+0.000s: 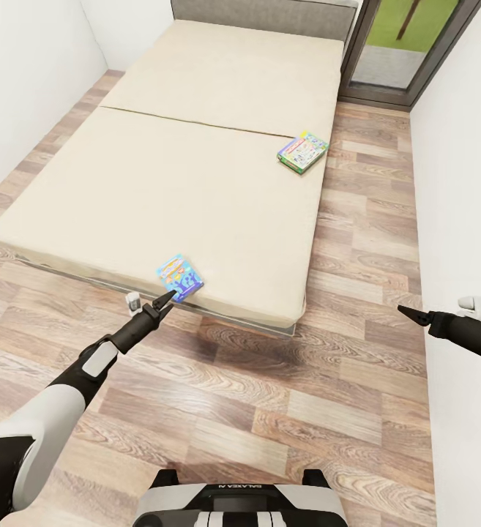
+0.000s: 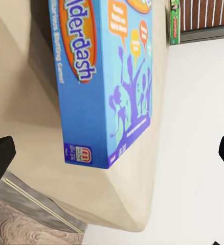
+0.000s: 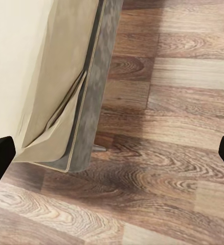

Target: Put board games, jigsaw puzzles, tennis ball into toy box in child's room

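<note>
A mostly blue board game (image 1: 179, 275) lies flat at the near edge of the beige bed (image 1: 196, 161), one corner jutting over the edge. My left gripper (image 1: 168, 298) hovers just in front of that corner, open, its fingers spread wide of the box (image 2: 102, 76) without touching it. A second board game (image 1: 302, 151), white-topped with a green side (image 2: 175, 20), rests near the bed's right edge, further back. My right gripper (image 1: 408, 312) is open over the wood floor to the right of the bed, near the bed's lower corner (image 3: 66, 138), holding nothing.
A white wall (image 1: 467, 183) runs close along the right. A dark-framed glass door (image 1: 408, 44) stands at the back right. A strip of plank floor (image 1: 364, 219) separates bed and wall.
</note>
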Controlling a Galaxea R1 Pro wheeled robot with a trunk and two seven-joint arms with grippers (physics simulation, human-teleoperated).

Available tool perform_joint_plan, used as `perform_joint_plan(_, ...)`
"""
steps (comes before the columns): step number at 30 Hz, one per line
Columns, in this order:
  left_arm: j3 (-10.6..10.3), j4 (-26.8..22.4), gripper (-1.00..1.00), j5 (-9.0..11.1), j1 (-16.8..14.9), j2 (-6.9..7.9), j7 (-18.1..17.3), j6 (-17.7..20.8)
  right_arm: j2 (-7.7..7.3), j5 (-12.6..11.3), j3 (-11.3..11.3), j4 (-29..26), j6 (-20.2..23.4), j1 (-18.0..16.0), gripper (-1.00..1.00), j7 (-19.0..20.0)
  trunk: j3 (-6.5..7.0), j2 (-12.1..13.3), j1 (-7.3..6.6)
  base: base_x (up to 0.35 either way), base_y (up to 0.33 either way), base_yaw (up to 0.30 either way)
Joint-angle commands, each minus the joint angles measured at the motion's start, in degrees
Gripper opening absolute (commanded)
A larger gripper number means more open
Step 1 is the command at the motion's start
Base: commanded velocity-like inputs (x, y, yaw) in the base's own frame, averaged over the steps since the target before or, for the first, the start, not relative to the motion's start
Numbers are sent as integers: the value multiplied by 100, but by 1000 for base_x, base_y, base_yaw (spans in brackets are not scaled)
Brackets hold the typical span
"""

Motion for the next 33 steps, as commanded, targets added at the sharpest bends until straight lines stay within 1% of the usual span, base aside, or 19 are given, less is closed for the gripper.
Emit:
perform_joint_plan(1, -2, 2, 100, 38, -2, 1, -11, 60, 0, 9, -7, -2, 32, -4, 100, 29, -2, -2, 0, 0, 0, 0)
perform_joint_plan(12, -2, 2, 100, 47, -16, 3, 226, -11, 0, 7, -7, -2, 32, -4, 100, 29, -2, -2, 0, 0, 0, 0)
perform_joint_plan(33, -2, 2, 100, 53, -90, 3, 300, -47, 6, 7, -6, -2, 32, -4, 100, 32, -2, -2, 0, 0, 0, 0)
